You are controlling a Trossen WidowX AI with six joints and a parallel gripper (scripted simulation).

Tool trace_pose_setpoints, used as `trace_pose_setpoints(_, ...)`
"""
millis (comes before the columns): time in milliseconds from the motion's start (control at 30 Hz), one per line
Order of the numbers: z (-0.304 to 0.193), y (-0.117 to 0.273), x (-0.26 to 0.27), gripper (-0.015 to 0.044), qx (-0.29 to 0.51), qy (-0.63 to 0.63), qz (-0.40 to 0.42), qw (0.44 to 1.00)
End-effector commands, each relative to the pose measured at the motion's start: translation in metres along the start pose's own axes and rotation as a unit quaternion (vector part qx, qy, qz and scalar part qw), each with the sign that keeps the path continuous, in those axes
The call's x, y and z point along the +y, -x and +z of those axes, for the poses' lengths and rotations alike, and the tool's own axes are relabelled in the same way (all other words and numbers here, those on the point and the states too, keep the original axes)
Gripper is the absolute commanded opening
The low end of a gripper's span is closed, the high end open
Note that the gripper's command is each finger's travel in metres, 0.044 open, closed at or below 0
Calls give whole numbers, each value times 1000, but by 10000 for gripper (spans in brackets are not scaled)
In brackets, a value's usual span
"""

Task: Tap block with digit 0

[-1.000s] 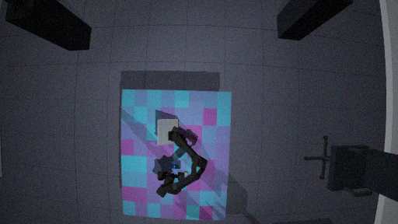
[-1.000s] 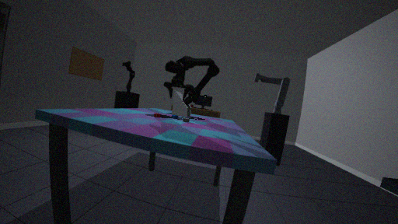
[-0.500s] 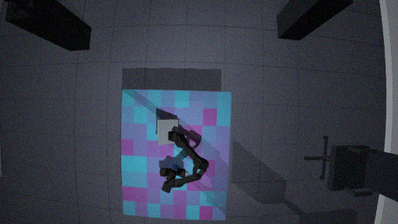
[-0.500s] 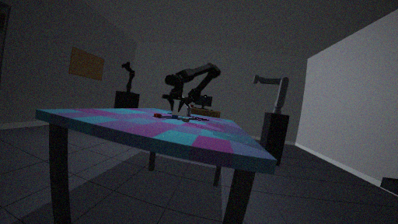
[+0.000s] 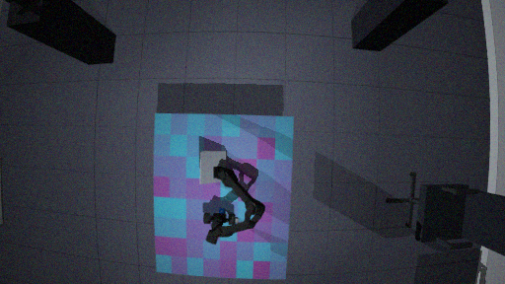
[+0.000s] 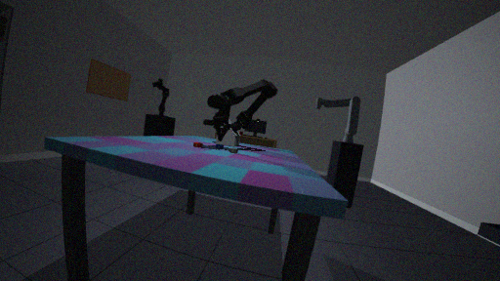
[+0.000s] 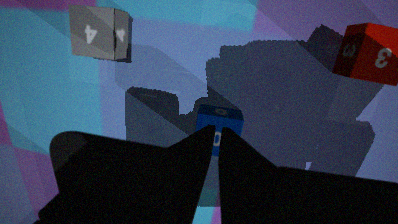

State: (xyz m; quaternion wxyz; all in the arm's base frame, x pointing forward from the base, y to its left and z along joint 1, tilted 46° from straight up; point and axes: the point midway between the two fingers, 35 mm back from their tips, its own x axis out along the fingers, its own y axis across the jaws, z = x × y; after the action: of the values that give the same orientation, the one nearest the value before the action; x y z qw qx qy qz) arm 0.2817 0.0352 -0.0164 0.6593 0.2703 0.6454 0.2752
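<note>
The blue block shows the digit 0 and sits on the table. My gripper is shut, with its tips close together and nothing seen between them. In the wrist view the tips overlap the near part of the blue block; in the exterior view they hang a little above it. The grey block shows a 4 at the upper left of the wrist view. The red block shows a 3 at the upper right.
The table has a patchwork top in cyan, violet and magenta. A pale square plate lies by the arm's base. The arm's shadow falls around the blue block. Other arms on dark pedestals stand beyond the table.
</note>
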Motion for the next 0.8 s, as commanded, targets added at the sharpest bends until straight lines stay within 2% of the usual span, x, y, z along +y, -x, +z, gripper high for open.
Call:
trace_pose_setpoints(0, -2, -6, 0, 20, 2, -5, 3, 1000)
trace_pose_setpoints(533, -3, -24, 0, 20, 2, -5, 4, 1000)
trace_pose_setpoints(667, -2, 4, 0, 20, 2, -5, 2, 1000)
trace_pose_setpoints(767, -2, 6, 0, 20, 2, -5, 3, 1000)
